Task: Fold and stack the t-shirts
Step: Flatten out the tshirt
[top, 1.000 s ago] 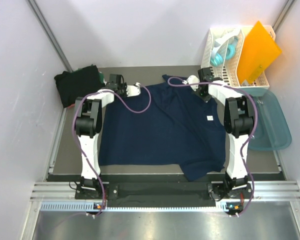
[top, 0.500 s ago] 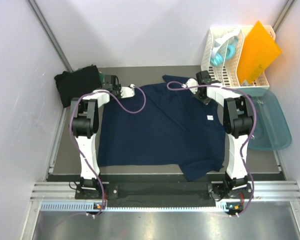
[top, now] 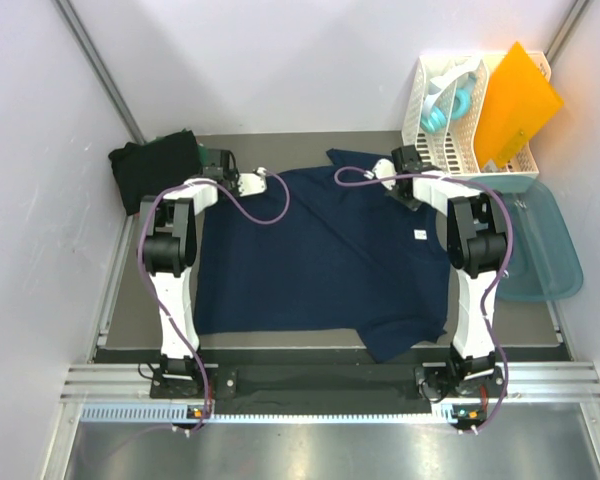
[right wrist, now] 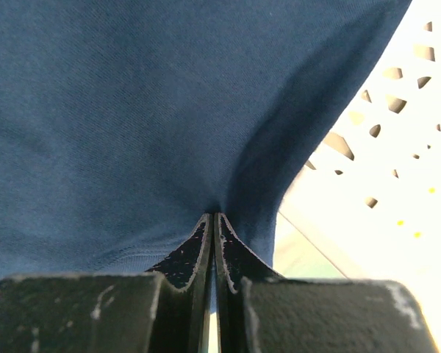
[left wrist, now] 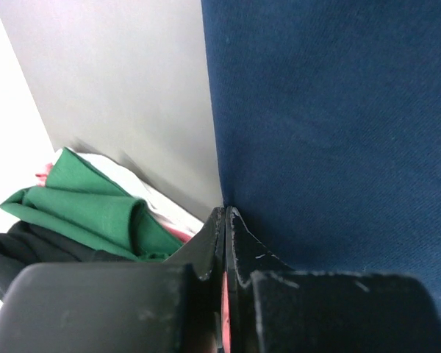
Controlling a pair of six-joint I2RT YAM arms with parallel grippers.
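navy t-shirt (top: 320,255) is laid out mostly flat on the grey mat (top: 130,300), right between the two arms and filling most of the middle. its small white label (top: 418,236) shows just beside the right arm, and the near right corner is rumpled into a flap that reaches the mat's near edge. both arms are stretched to the far side of the shirt, one at each far corner. the left gripper (left wrist: 224,215) has its fingers pressed tight together, and in the left wrist view they pinch the very edge of the navy cloth where it meets the mat. the right gripper (right wrist: 213,219) is clamped the same way, with navy fabric bunching down into the closed tips and pulling a crease up from them. the pile of dark shirts (top: 152,170) sits at the far left corner of the mat, just beside the left gripper. from the left wrist you can see a green one (left wrist: 88,213) folded beneath something black (left wrist: 15,254), plus a bit of white and pink cloth i can't identify. over on the far right is the white slotted rack (top: 450,115) with an orange sheet (top: 520,100) leaning in it, and the teal tub (top: 545,250) is just near of that, off the mat.
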